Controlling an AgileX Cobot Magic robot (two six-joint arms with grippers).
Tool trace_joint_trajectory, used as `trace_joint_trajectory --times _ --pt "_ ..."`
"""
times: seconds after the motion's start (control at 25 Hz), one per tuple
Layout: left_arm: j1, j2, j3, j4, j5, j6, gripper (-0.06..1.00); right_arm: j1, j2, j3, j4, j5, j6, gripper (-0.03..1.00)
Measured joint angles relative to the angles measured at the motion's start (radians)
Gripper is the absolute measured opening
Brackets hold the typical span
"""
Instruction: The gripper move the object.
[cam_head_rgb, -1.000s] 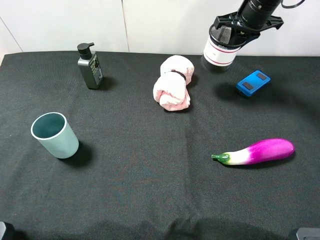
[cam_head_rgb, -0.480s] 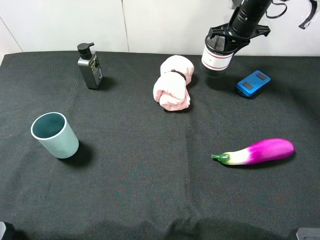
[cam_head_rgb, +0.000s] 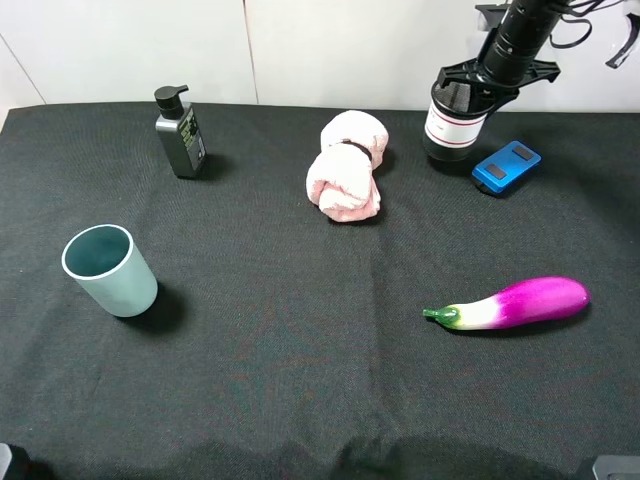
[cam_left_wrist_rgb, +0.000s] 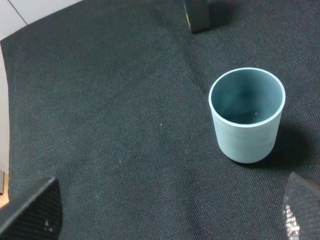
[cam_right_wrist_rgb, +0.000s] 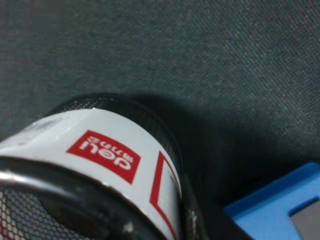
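Claw (cam_head_rgb: 497, 82) grips one mesh pen cup (cam_head_rgb: 455, 128); one teal cup (cam_head_rgb: 108, 272).

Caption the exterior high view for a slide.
Right gripper holds the mesh pen cup between the pink towel and blue device on black cloth.

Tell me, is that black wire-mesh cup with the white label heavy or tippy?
Probably light: the black wire-mesh cup has see-through mesh walls. It is taller than wide, so a nudge near the top might tip it. Thin mesh may dent if the right gripper, pinching its rim, squeezes hard.
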Motion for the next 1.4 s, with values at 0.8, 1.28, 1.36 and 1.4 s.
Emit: trace_joint_trajectory --times 0.8,1.28,1.36,1.4 --pt "0.000 0.000 0.000 0.000 0.000 0.000 0.93 -0.002 0.002 0.000 -0.051 -0.037 0.026 0.05" --pt "0.000 0.000 0.000 0.000 0.000 0.000 0.93 -0.002 0.002 0.000 -0.045 -0.037 0.026 0.19" --pt "0.000 0.000 0.000 0.000 0.000 0.000 0.93 -0.002 0.002 0.000 -0.045 -0.037 0.026 0.34" --pt "0.000 0.000 0.000 0.000 0.000 0.000 0.93 -0.002 0.002 0.000 -0.045 -0.037 0.027 0.42"
